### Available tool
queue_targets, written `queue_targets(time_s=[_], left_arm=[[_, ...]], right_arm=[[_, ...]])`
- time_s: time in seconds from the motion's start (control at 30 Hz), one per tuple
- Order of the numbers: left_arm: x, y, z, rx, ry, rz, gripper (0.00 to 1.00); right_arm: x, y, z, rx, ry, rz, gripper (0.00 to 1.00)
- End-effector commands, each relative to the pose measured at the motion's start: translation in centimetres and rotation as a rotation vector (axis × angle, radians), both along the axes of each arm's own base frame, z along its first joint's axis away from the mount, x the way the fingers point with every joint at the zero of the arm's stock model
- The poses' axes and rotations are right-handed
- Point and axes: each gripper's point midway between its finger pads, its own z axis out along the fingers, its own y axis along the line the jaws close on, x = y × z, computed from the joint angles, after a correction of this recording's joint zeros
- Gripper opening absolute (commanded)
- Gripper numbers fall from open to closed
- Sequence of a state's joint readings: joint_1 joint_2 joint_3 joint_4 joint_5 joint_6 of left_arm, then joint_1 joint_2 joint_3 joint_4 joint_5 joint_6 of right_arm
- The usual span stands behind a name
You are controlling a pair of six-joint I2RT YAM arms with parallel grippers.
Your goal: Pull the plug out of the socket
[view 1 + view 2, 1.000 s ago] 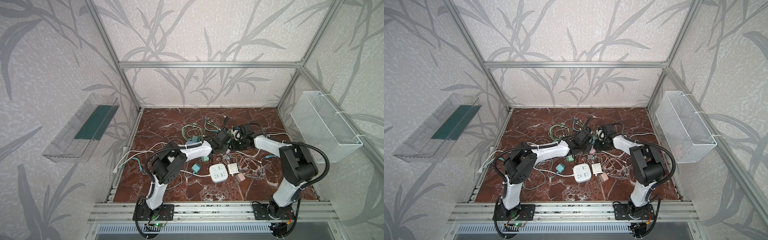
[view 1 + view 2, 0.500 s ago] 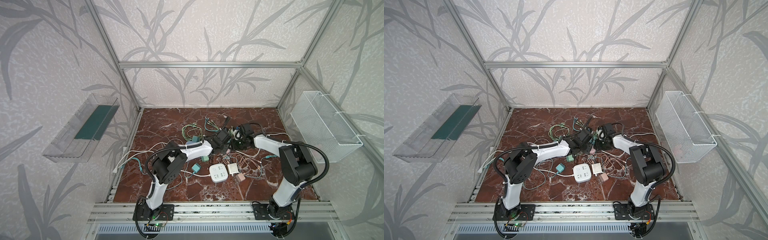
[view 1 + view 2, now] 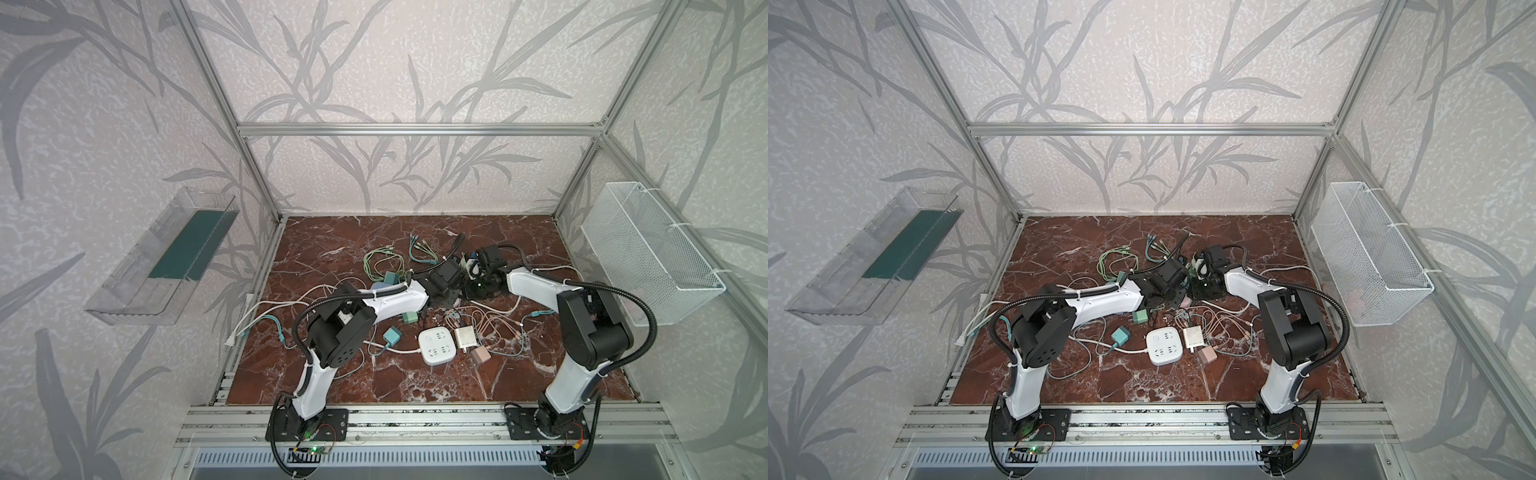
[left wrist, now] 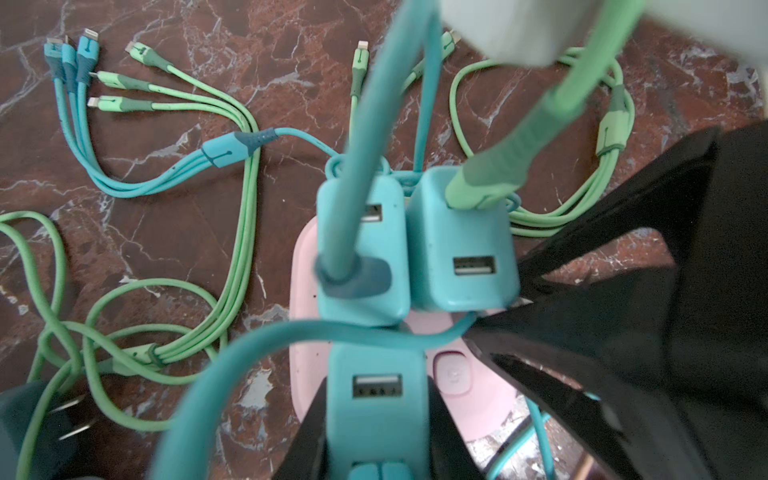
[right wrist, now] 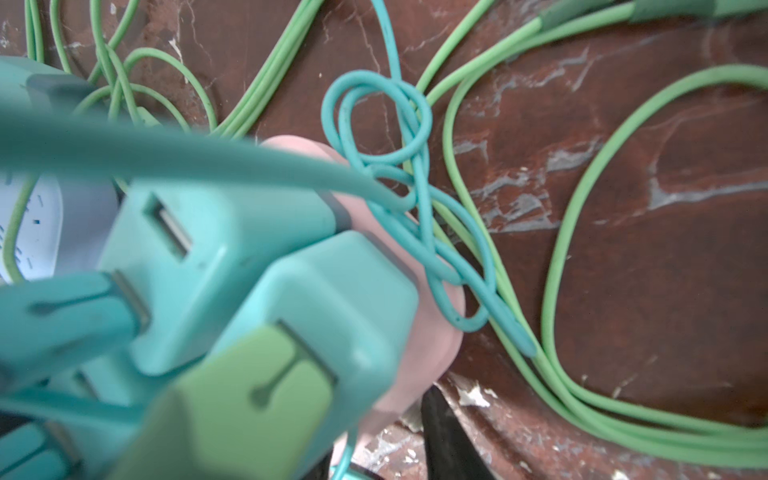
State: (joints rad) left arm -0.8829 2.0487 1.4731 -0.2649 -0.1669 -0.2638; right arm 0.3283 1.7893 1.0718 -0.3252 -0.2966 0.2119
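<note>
**Inspector:** Nearest item?

**Assistant:** White power strip (image 3: 435,346) on the marble floor (image 3: 340,245), loose.

**Inspector:** Behind it?

**Assistant:** Pink socket (image 4: 305,266) carrying three teal plugs. The left gripper (image 4: 376,432) is clamped on the nearest plug (image 4: 376,399). The right gripper (image 5: 440,432) sits against the socket's edge; one finger visible, jaws part open, hold unconfirmed.

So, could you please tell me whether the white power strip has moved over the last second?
No. The white power strip lies at the same spot on the marble floor, beside the white adapter.
</note>
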Motion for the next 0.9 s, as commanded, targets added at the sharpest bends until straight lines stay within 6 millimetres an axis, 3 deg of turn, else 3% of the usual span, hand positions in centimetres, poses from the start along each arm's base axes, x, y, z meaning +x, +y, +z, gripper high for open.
queue_targets(time_s=[0.0,0.37,0.67,0.87], left_arm=[[-0.1,-5.1,7.7,-0.236,-0.119,-0.082,0.08],[-0.3,-5.4,8.2,-0.234,-0.087,-0.093,0.08],[-0.7,-5.4,7.4,-0.219,-0.07,-0.1,0.08],[-0.9,-4.3,6.5,-0.195,-0.055,-0.078,0.08]], right_arm=[[-2.0,-0.5,-3.2,-0.082,0.088,0.035,0.36],[-1.8,-0.4,-3.0,-0.079,0.083,0.034,0.36],[-1.8,-0.3,-2.8,-0.073,0.079,0.033,0.36],[-1.3,0.4,-1.5,-0.03,0.032,0.04,0.38]])
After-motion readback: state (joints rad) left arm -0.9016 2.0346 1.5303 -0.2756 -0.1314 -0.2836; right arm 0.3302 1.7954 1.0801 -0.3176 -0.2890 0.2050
